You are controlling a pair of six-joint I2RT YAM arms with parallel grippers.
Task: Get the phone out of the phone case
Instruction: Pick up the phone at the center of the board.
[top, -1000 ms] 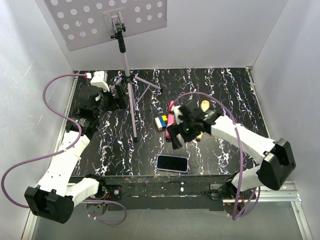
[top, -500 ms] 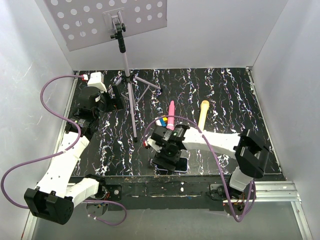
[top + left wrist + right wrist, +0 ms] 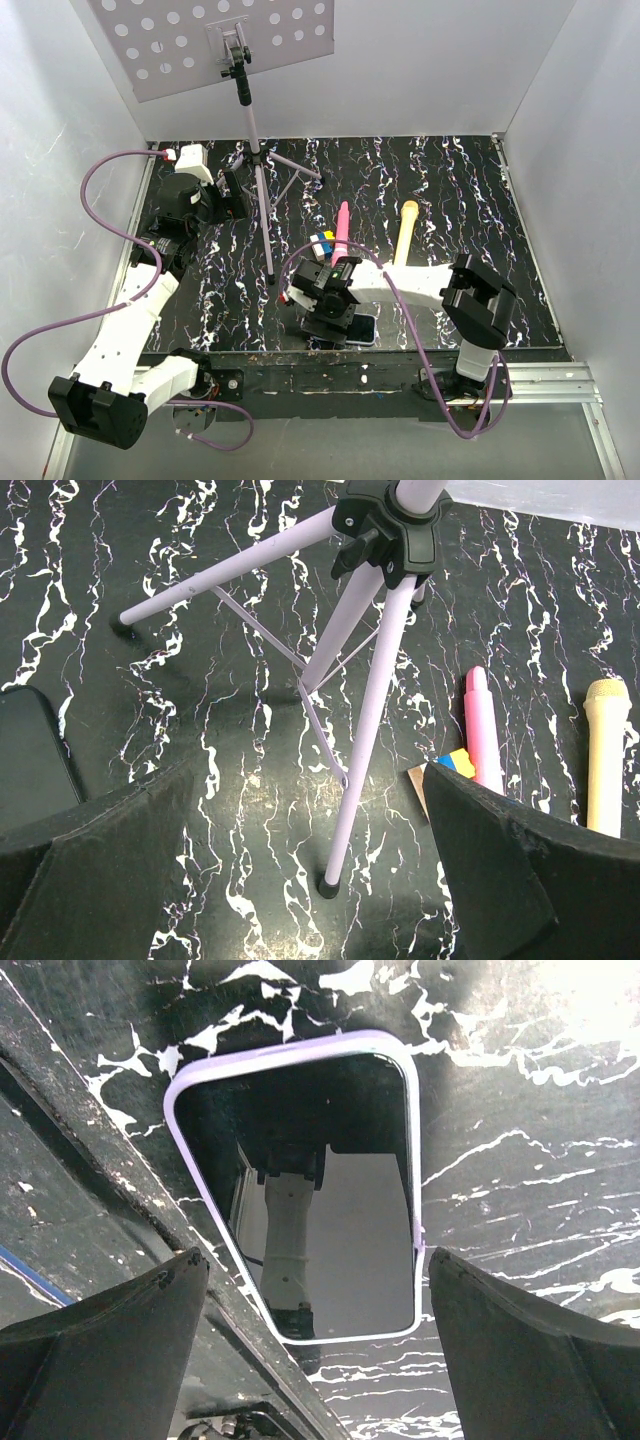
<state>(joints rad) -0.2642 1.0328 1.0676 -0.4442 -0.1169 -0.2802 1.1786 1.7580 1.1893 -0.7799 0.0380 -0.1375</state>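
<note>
Black table [image 3: 450, 180]: phone [image 3: 320, 1180] inside phone case [image 3: 414, 1180], right claw [image 3: 315, 1260] spread above.

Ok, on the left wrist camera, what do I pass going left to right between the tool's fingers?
Lavender tripod → coloured block → pink marker → yellow toy microphone.
</note>
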